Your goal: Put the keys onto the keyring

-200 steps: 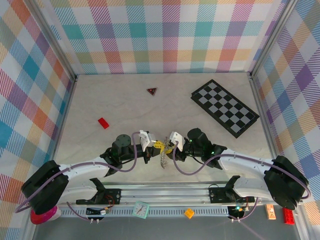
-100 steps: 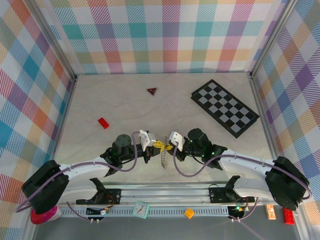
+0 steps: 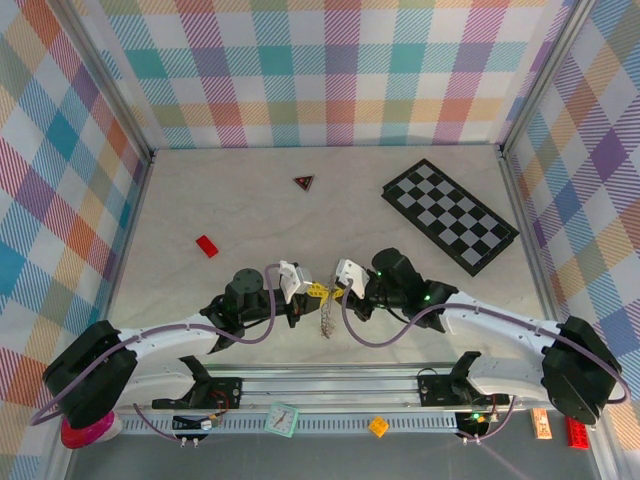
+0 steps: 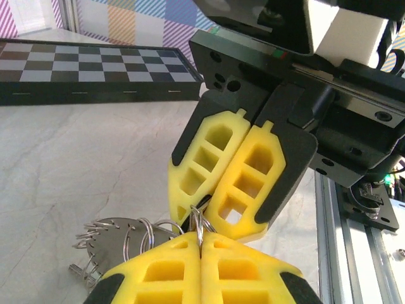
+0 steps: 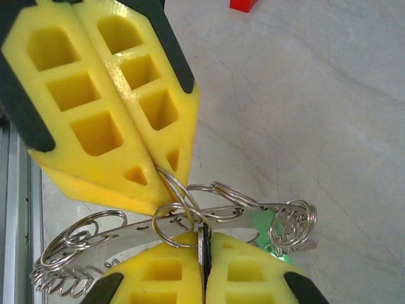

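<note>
Both grippers meet tip to tip low over the near middle of the table. My left gripper point(image 3: 314, 291) point(image 4: 201, 240) point(image 5: 166, 170) is shut on a thin wire loop of the keyring point(image 4: 200, 223) point(image 5: 174, 192). My right gripper point(image 3: 336, 293) point(image 5: 204, 248) point(image 4: 204, 215) is shut on a thin flat key point(image 5: 201, 233) seen edge-on, right against that loop. The other keys and rings hang below the fingers as a silvery bunch point(image 3: 325, 322) point(image 4: 117, 235) point(image 5: 137, 228).
A black-and-white chequered board point(image 3: 450, 215) point(image 4: 95, 69) lies at the far right. A dark red triangle point(image 3: 304, 182) sits at the back centre and a red brick point(image 3: 207, 246) point(image 5: 243, 4) to the left. The metal rail point(image 3: 330, 385) point(image 4: 361, 221) runs along the near edge.
My right gripper has gone from open to shut on the key and risen slightly. The left gripper has kept its hold on the ring.
</note>
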Robot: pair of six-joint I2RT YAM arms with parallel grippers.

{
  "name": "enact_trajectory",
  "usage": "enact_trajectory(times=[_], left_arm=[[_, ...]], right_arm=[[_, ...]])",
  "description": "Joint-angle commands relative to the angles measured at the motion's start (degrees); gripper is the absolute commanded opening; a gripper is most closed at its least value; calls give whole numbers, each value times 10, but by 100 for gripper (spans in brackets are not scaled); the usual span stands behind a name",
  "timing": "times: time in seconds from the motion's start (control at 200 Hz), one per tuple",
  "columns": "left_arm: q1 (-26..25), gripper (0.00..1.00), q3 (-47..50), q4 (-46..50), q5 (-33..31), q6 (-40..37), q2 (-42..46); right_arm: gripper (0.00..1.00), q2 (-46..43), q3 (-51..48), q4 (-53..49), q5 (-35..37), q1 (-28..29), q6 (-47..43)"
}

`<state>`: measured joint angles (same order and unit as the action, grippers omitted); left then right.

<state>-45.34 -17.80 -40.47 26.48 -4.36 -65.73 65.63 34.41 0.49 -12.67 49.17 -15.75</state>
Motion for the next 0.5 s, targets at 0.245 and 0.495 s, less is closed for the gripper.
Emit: enact_trajectory(times=[0.245, 0.495], left_arm=[[-3, 0, -20, 73, 4, -49, 40], [-3, 1, -22, 96, -3, -62, 52]], right_arm=[[0, -16, 52, -70, 0, 4, -23], [0, -41, 78, -137, 29, 4, -59]])
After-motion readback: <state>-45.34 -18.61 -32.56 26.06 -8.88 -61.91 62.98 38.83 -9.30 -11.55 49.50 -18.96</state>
